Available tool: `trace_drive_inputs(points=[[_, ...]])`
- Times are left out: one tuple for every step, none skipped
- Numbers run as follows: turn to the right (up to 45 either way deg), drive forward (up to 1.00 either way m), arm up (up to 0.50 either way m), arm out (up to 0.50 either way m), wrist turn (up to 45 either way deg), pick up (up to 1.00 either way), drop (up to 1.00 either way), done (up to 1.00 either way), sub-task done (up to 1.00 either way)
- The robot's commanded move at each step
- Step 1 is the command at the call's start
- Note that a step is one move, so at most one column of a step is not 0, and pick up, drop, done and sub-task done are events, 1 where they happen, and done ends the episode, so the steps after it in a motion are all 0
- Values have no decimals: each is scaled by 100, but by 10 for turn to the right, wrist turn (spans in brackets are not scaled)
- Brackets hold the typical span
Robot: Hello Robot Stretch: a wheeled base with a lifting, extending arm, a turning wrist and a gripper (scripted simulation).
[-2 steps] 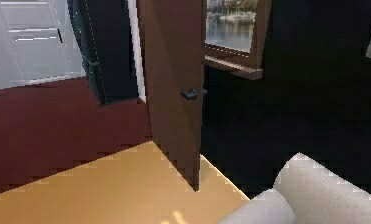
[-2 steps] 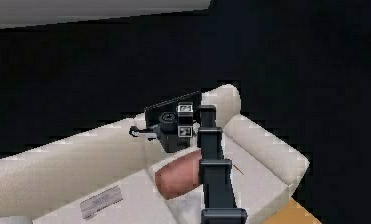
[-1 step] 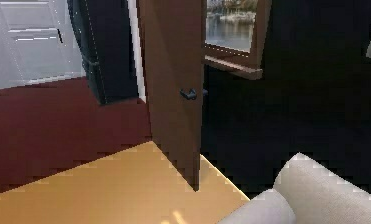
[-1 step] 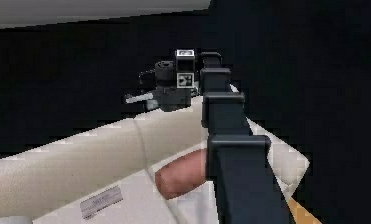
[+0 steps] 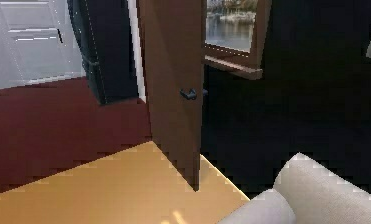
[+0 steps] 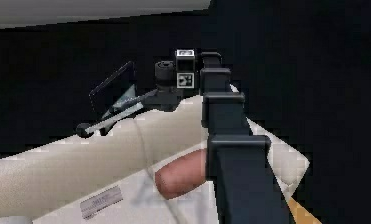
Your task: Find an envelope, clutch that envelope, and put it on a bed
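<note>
- The arm [image 6: 233,150] sticks out over a big white cushion [image 6: 43,175]. Could be a bed or a sofa, honestly can't tell.
- The gripper [image 6: 93,126] sits at the arm's far end, with its thin fingers [image 6: 123,112] slanting down toward the cushion's far edge. No idea whether it's holding anything, since there's stuff right behind it.
- A dark flat panel [image 6: 111,88] with pale edges stands tilted just above the fingers. Can't tell if they touch.
- A flat pale rectangle [image 6: 101,205] lies on the cushion near the bottom of the arm side view, well apart from the gripper. It looks like an envelope to me, but I'm not sure.
- A pinkish-brown roll pillow [image 6: 183,180] lies on the cushion too, right beside the arm.
- Looking ahead, a brown door [image 5: 173,80] stands ajar, dark handle [image 5: 189,94] on its edge.
- A window [image 5: 233,30] sits to the right of it, with a white door [image 5: 28,40] and a tall dark cabinet [image 5: 105,50] to the left.
- The same cushion [image 5: 318,185] pokes in at the bottom right of that view.
</note>
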Motion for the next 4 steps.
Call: trace_drive_inputs(points=[[0,0,0,0,-450,0,0,0,0],[0,0,0,0,-120,0,0,0,0],[0,0,0,-26,0,0,0,0,0],[-450,0,0,0,0,0,0,0,0]])
